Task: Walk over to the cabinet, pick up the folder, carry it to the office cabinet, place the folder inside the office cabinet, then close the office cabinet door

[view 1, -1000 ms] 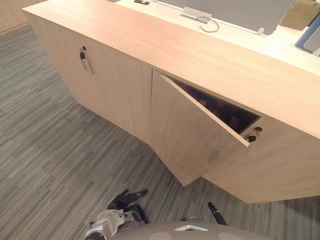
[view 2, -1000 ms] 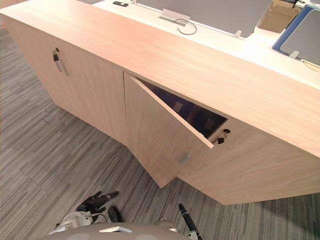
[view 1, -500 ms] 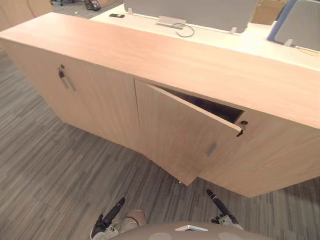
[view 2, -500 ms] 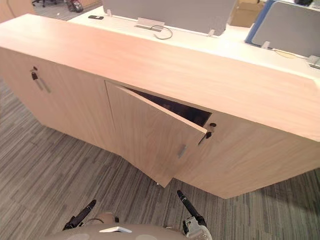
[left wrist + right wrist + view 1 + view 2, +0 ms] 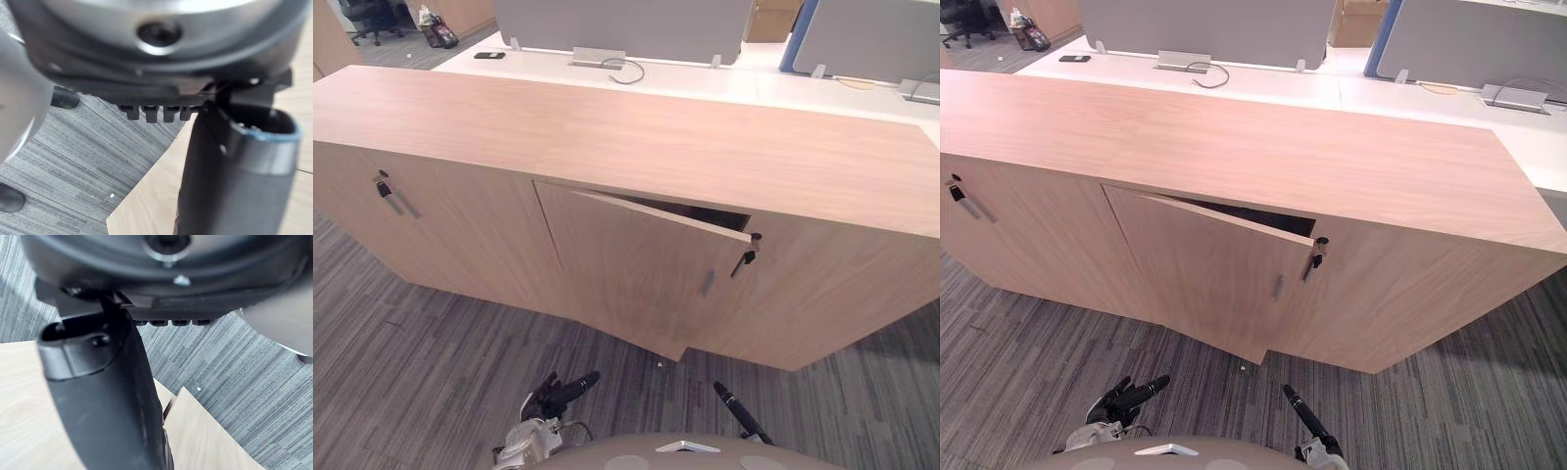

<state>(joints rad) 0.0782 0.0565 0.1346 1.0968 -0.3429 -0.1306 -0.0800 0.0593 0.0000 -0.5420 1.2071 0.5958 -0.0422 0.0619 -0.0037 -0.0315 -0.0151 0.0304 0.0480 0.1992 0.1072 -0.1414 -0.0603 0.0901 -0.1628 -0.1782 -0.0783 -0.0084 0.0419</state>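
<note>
A long light-wood office cabinet (image 5: 656,137) stands before me. Its middle door (image 5: 626,264) hangs ajar, with a narrow dark gap (image 5: 695,211) along the top edge. What is inside the cabinet is hidden. A small bar handle (image 5: 707,283) and a black key (image 5: 745,258) sit at the door's free edge. My left hand (image 5: 556,392) hangs low over the carpet with relaxed fingers that hold nothing. My right hand (image 5: 736,409) is also low, fingers straight and empty. The right wrist view shows its thumb (image 5: 107,396) stretched toward the wood.
The cabinet's left door (image 5: 460,225) is shut and has a key and handle (image 5: 391,193). Behind the cabinet is a white desk (image 5: 705,80) with grey partition screens (image 5: 626,24), a cable and a phone. Grey striped carpet (image 5: 431,372) covers the floor.
The middle door has swung toward the cabinet, so its gap is much narrower. The camera has moved, and the cabinet now faces me more squarely. Both hands stay low.
</note>
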